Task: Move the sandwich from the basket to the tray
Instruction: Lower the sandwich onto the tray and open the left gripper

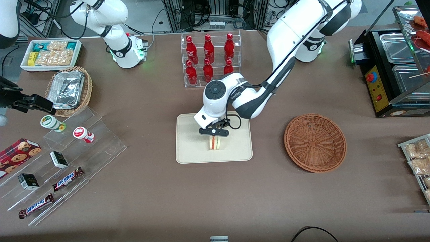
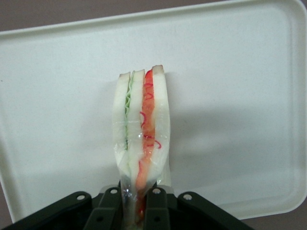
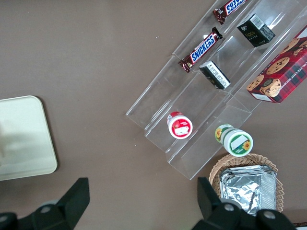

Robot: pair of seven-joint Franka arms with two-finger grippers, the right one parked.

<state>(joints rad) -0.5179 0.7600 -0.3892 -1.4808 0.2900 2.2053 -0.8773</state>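
The claw [image 1: 214, 135] pinches the sandwich [image 1: 214, 142] by its upper end, edge-on over the tray [image 1: 188, 148]. Whether it touches the tray is unclear. The wicker basket [image 1: 315, 142] sits well apart on the bench [image 1: 215, 195].

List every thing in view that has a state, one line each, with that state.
Clear-wrapped triangular sandwich: standing on edge over the tray, pinched at one end by the hand.
Cream rectangular tray: holds only the sandwich.
Round reddish-brown wicker basket: empty.
Left arm's hand: over the tray, shut on the sandwich.
Clear acrylic rack of red bottles: bottles upright, capped.
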